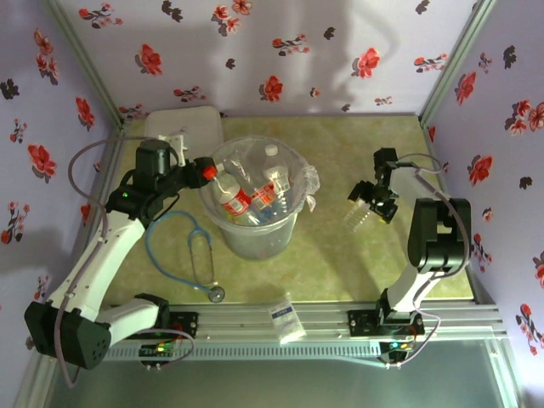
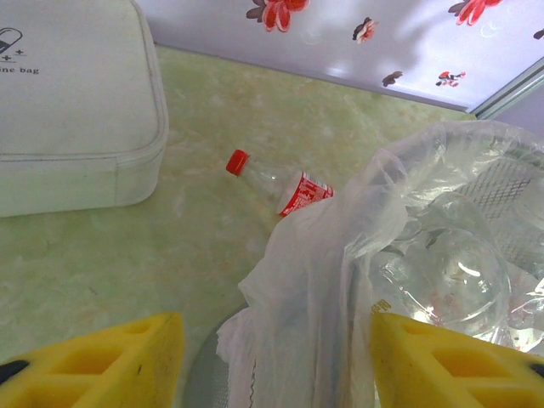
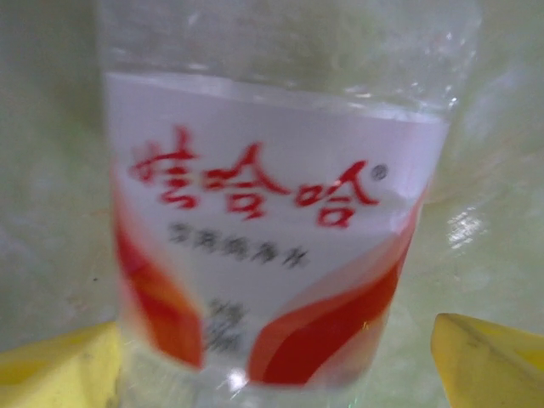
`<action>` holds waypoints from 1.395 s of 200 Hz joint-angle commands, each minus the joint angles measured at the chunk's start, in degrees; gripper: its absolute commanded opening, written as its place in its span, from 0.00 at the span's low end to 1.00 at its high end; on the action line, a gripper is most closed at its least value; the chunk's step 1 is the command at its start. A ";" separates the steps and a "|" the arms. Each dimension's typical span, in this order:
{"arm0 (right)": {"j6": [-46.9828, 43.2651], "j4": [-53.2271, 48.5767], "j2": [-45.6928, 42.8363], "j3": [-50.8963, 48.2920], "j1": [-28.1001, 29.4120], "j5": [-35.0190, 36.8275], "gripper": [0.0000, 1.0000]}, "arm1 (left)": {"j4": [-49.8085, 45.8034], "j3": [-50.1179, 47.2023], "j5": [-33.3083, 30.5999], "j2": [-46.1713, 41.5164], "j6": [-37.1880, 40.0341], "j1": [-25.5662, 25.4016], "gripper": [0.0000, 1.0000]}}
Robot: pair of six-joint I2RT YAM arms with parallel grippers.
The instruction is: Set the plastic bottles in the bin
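Right wrist: R pincer [image 3: 272, 361] spread either side of red-label bottle [image 3: 272, 212] on table [image 3: 497, 170], gap showing one side; left wrist: L pincer [image 2: 276, 357] spread over bin [image 2: 501, 183] rim w/ clear bottles [image 2: 450, 272] inside, red-cap bottle [image 2: 280, 189] lying beyond, nr white box [image 2: 68, 110].

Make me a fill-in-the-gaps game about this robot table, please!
1. The bottle lying on the table between the white box and the bin has a ___ cap.
2. The stethoscope beside the bin has a ___ tube.
3. The left arm's fingers are coloured ___.
4. The walls are printed with ___.

Missing words: red; blue; yellow; flowers.
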 commanded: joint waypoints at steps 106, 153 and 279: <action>-8.45 -10.54 -11.11 11.11 -0.44 -3.20 0.58 | 1.44 -1.90 0.76 0.18 -0.25 0.52 0.60; -13.78 -15.24 -20.68 23.45 3.37 -10.64 0.55 | 2.70 -2.66 1.15 0.58 -0.81 0.52 0.61; -12.75 -0.72 -10.09 43.83 34.82 -23.02 0.49 | 5.53 -6.29 2.23 -1.89 -4.03 0.52 0.60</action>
